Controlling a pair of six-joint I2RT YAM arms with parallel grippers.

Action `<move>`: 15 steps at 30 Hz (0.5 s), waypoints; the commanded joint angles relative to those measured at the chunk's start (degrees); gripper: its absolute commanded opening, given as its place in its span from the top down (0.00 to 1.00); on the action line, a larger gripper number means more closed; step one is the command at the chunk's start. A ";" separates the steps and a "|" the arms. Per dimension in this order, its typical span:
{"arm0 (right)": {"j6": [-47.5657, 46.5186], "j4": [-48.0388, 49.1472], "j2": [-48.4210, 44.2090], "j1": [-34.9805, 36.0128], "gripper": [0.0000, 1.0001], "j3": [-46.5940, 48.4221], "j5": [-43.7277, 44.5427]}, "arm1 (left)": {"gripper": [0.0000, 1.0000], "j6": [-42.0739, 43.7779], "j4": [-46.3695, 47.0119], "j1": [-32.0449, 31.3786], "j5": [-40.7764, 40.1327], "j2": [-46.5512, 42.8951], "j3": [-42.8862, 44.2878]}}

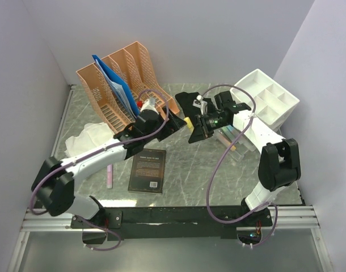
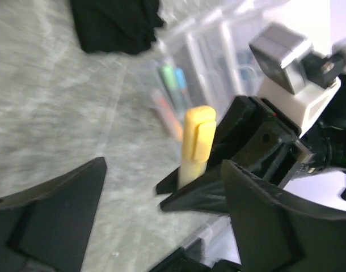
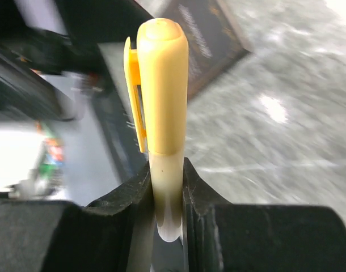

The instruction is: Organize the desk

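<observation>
The grey-green marble desk (image 1: 190, 170) fills the top view. My right gripper (image 1: 194, 129) is shut on a yellow-capped marker (image 3: 161, 85) with a pale barrel and holds it above the desk's middle, cap pointing away from the jaws. In the top view the marker (image 1: 188, 120) lies between the two grippers. My left gripper (image 1: 176, 122) is open and empty, right beside it. In the left wrist view the marker (image 2: 197, 141) stands in the right gripper (image 2: 184, 190), ahead of my spread left fingers (image 2: 48, 215).
An orange file rack (image 1: 125, 79) with a blue folder (image 1: 113, 79) stands back left, a white compartment tray (image 1: 266, 102) back right. A clear organizer with pens (image 1: 235, 141), a black book (image 1: 147, 170), a pink marker (image 1: 109, 175), white cloth (image 1: 91, 136) and a black object (image 1: 187, 102) are also there.
</observation>
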 commanded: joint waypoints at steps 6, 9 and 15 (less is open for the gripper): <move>-11.52 0.92 -9.53 -1.66 1.00 -3.15 32.78 | 0.04 9.58 -16.43 0.07 -18.29 -13.97 -2.01; -12.13 4.88 -11.74 -2.36 1.00 -5.79 42.55 | 0.01 8.70 -21.71 0.07 -22.96 -17.57 -3.85; -15.29 7.79 -10.35 -5.96 1.00 -7.29 50.29 | 0.01 3.97 -28.56 0.77 -29.29 -26.35 -10.96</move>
